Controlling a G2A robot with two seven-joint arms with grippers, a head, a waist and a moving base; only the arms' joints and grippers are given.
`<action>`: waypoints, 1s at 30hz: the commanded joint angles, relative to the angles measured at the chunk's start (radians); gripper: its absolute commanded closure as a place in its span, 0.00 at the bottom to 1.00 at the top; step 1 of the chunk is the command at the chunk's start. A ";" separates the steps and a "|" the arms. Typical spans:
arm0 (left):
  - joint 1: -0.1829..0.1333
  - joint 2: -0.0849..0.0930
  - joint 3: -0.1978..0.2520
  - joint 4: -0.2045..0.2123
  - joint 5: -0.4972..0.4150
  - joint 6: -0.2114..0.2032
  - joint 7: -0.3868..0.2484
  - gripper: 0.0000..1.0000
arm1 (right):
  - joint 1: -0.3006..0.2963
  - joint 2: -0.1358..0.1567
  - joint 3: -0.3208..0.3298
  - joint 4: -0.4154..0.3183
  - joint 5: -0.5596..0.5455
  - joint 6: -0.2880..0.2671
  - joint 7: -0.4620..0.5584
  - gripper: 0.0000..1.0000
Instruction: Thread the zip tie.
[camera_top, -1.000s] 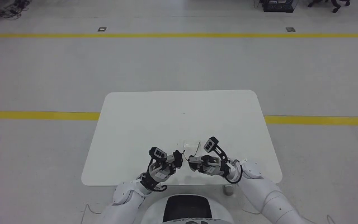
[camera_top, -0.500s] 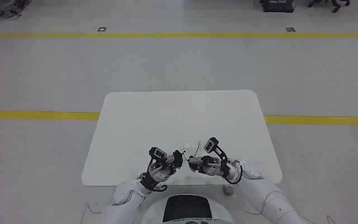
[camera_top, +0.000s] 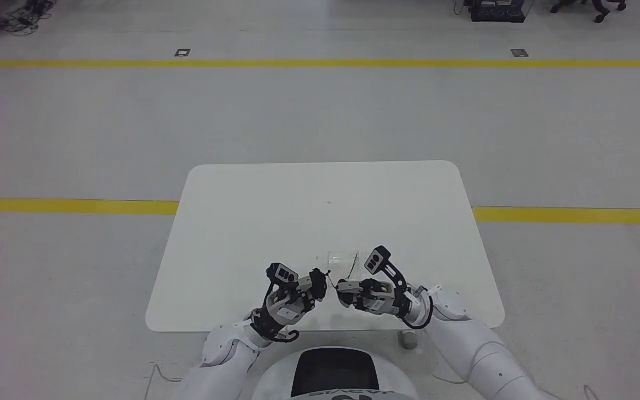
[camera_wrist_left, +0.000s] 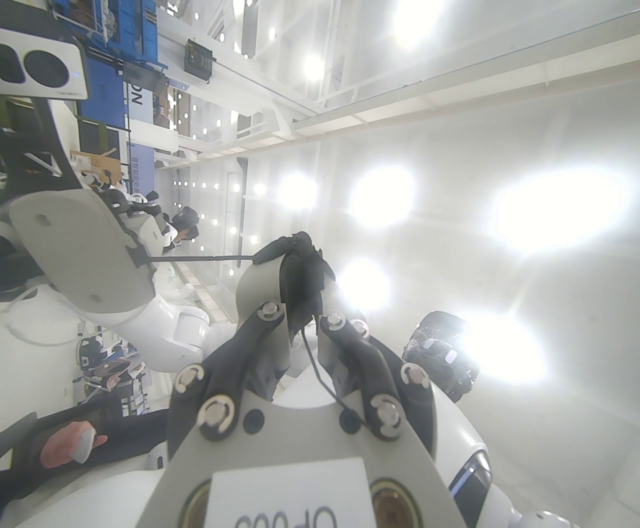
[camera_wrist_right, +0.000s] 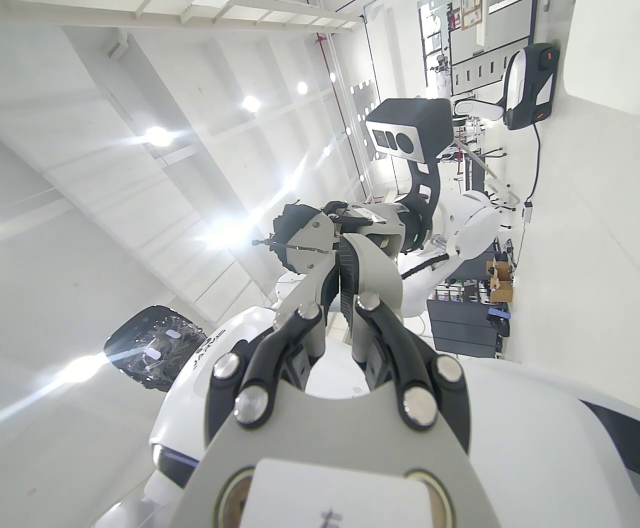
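A thin black zip tie (camera_wrist_left: 200, 259) stretches between my two grippers, which face each other above the near part of the white table (camera_top: 300, 200). My left gripper (camera_wrist_left: 296, 252) is shut on one end, and a loose tail hangs down between its fingers. My right gripper (camera_wrist_right: 342, 252) is shut on the other part of the zip tie (camera_wrist_right: 292, 247), whose tip pokes out past the left gripper (camera_wrist_right: 302, 235). In the top view the left gripper (camera_top: 320, 284) and right gripper (camera_top: 343, 291) nearly touch.
A small pale, see-through thing (camera_top: 345, 261) lies on the table just beyond the grippers. The table's near edge runs close under both arms. Around the table is grey floor with a yellow line (camera_top: 90, 206).
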 joint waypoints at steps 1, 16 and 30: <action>0.000 0.000 0.000 0.000 0.000 0.000 0.000 1.00 | 0.000 0.000 0.000 0.001 -0.001 0.000 0.000 1.00; 0.000 0.000 0.000 0.000 0.000 0.000 0.000 1.00 | -0.001 -0.001 0.004 0.006 -0.015 -0.005 -0.007 1.00; 0.000 0.000 0.000 0.000 0.000 0.000 0.000 1.00 | -0.016 0.002 0.014 -0.001 -0.029 -0.011 -0.016 1.00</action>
